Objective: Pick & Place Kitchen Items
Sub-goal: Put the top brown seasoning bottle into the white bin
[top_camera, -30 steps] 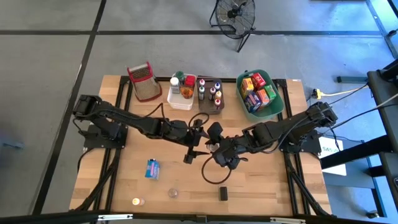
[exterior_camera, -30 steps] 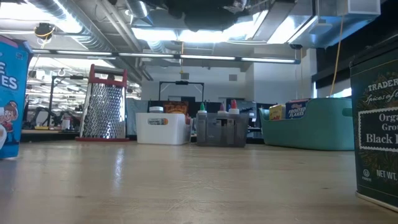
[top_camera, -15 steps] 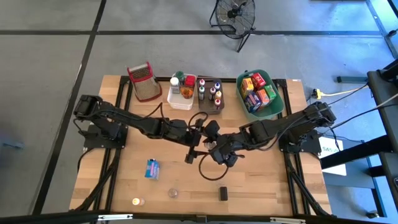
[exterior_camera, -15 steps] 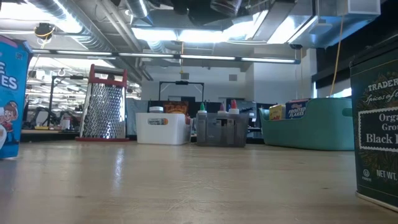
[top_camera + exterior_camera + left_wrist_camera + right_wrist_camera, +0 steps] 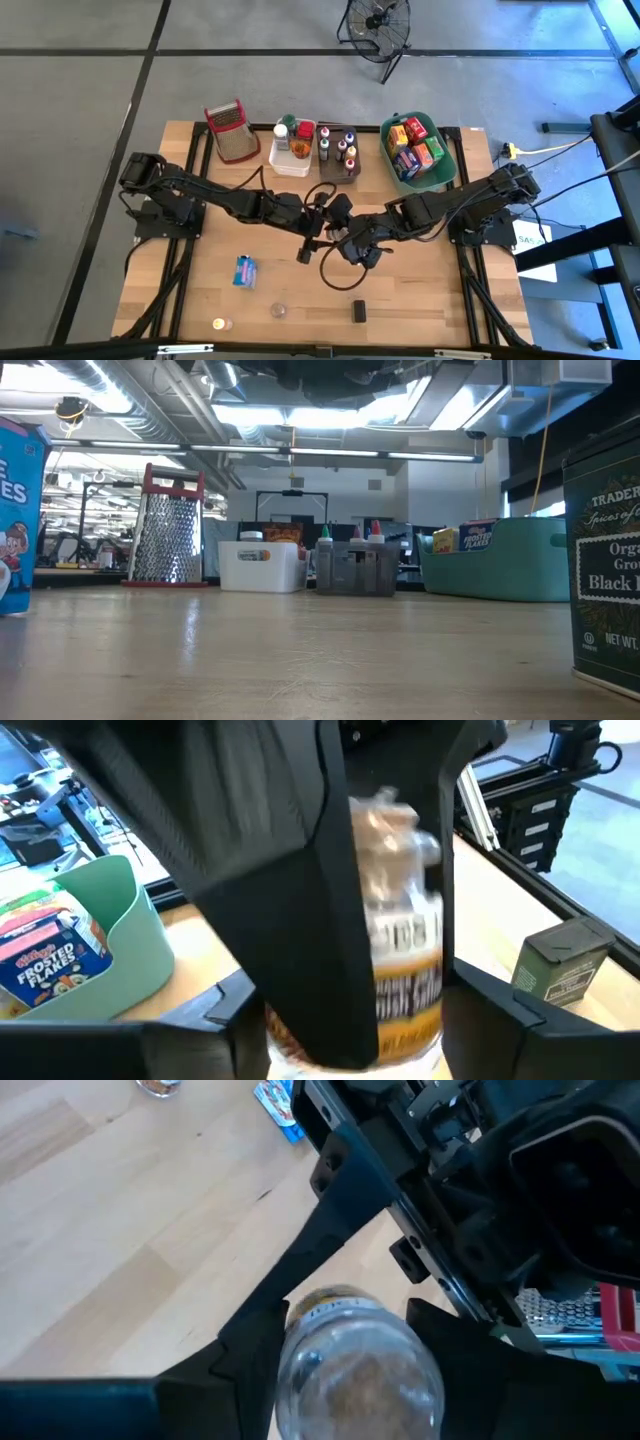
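- The step in hand looks like a handover above the middle of the tabletop (image 5: 200, 300): the clear spice jar (image 5: 358, 1358) sits pinched in the right end effector (image 5: 350, 1342), while the left end effector (image 5: 395, 982) has its fingers spread on either side of the same jar, not yet visibly clamped.
- Best to let the left fingers (image 5: 335, 910) seat squarely on the jar's labelled body before the right lets go.
- Release slowly; the jar is smooth and could tilt or slip.
- Both wrists crowd together, so back the right arm straight away, clear of the cabling.
- The grey bottle bin (image 5: 337, 152) at the far edge seems a likely destination.
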`<action>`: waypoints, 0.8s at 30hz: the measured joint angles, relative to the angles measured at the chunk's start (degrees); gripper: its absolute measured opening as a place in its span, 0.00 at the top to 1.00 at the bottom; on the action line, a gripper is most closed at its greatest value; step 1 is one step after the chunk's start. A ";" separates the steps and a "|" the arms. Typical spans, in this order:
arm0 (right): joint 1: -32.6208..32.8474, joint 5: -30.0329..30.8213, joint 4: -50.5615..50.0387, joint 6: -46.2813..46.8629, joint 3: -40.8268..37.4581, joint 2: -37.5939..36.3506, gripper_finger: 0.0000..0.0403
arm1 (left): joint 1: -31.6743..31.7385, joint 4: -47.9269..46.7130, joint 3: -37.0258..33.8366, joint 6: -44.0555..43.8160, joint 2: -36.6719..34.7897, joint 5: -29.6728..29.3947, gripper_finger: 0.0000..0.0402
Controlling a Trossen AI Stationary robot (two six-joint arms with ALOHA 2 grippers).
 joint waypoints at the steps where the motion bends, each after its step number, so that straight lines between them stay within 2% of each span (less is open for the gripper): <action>1: 0.00 -0.16 -0.04 0.16 0.00 -0.02 0.51 | -0.02 -0.13 0.00 0.06 0.00 0.00 0.48; 6: -0.05 -2.39 0.36 0.27 0.00 -0.04 0.50 | -0.11 -0.39 -0.04 1.34 0.00 0.15 0.54; 24: -0.90 -3.29 0.75 3.75 0.04 -0.04 0.47 | -0.46 0.29 -0.07 1.57 0.00 0.06 0.55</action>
